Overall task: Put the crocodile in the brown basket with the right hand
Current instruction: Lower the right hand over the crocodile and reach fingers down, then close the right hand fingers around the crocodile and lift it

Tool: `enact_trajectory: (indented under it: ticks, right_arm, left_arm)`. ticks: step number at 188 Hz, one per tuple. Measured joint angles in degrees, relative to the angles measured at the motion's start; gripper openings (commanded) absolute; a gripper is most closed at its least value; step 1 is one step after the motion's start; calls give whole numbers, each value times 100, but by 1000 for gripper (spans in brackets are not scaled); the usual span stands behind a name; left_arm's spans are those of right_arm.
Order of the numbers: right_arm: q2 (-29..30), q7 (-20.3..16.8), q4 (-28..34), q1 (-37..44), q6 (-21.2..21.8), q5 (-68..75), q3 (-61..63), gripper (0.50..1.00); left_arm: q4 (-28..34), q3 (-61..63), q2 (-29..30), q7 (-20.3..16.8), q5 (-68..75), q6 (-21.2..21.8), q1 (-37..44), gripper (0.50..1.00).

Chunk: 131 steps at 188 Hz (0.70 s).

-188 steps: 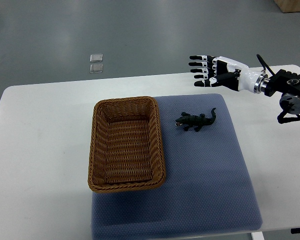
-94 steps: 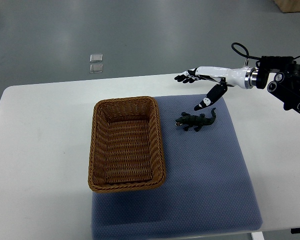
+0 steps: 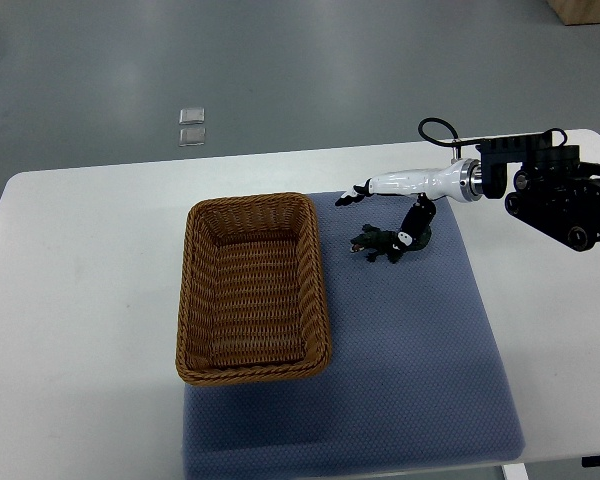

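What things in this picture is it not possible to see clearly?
- Top view, crocodile: its tail lies under the thumb of the right hand; whether they touch cannot be told.
- Top view, right arm: cut off by the picture's right edge.
- Top view, two small squares on the floor: too small to identify.
- Left hand: not in the picture.

Dark green crocodile (image 3: 381,244), brown woven basket (image 3: 194,300), blue-grey dotted mat (image 3: 410,350), white desk (image 3: 80,300); the right hand (image 3: 404,185) is white and black.
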Motion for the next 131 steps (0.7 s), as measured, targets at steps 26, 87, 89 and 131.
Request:
enact_trajectory:
  ticks: [26, 87, 89, 131]
  right_arm:
    - [166, -90, -113, -3, -109, -8, -68, 928]
    - [403, -126, -480, -35, -592, -10, -624, 928]
    - [407, -126, -483, -36, -597, -10, -629, 928]
    - [490, -126, -542, -44, -645, -7, -680, 917]
  left_arm:
    - [0, 0, 0, 0, 0, 0, -3, 1000]
    - [0, 0, 0, 0, 0, 0, -2, 1000]
    - [0, 0, 0, 0, 0, 0, -2, 1000]
    - [0, 0, 0, 0, -1, 0, -3, 1000]
